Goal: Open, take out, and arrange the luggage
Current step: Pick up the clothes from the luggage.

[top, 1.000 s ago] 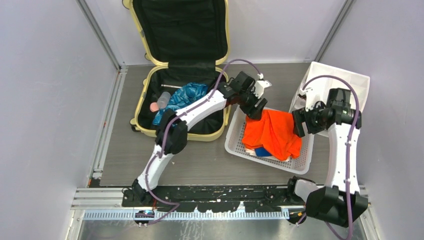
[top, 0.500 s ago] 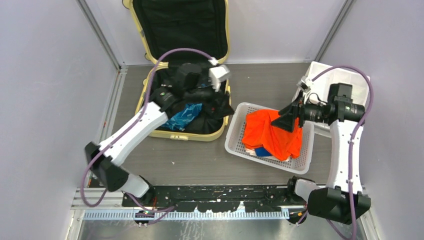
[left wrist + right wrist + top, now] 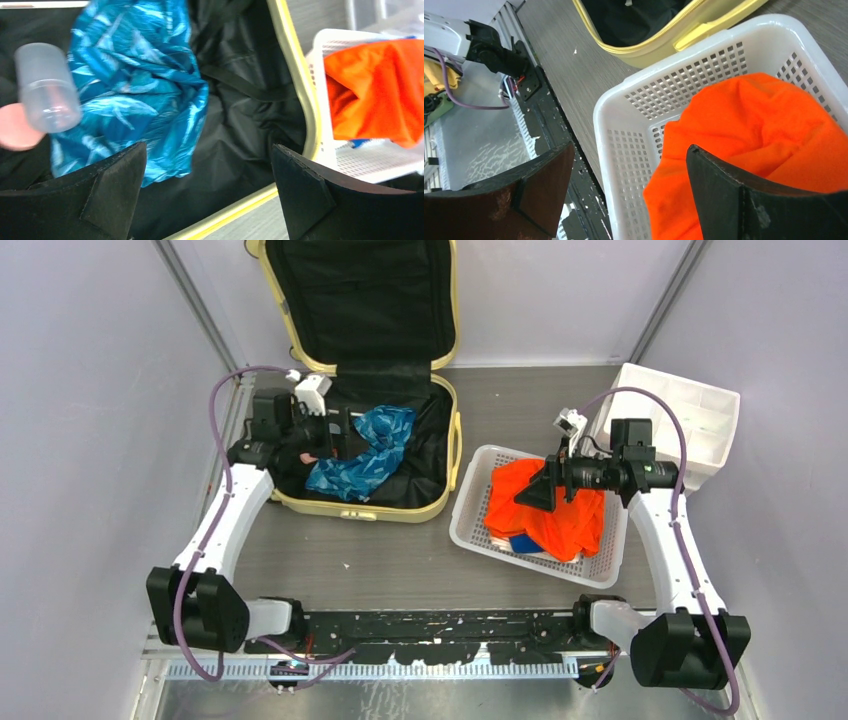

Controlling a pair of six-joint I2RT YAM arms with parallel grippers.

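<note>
Suitcase sits upper centre of the top view on the bench, already open, lid propped upright against the back wall, black lining showing. I judge the step as take-out, partway through. An orange garment is piled in the white perforated basket just right of the case. A crumpled blue plastic bag, a clear plastic bottle and something pink beside it lie in the lower shell. The left gripper is at the left side of the shell, pointing across it; in the wrist view its fingers are spread wide with nothing between them, blue bag and bottle just ahead. The right gripper hangs over the orange garment, fingers also spread apart and holding nothing as far as I can see. White compartment bin is at the far right, contents too small to tell. Next, I'd drop the left fingers onto a bunched fold of the blue bag, or line up on the bottle, then close and lift clear of the yellow rim towards the basket. The bottle looks likely to roll if nudged.
</note>
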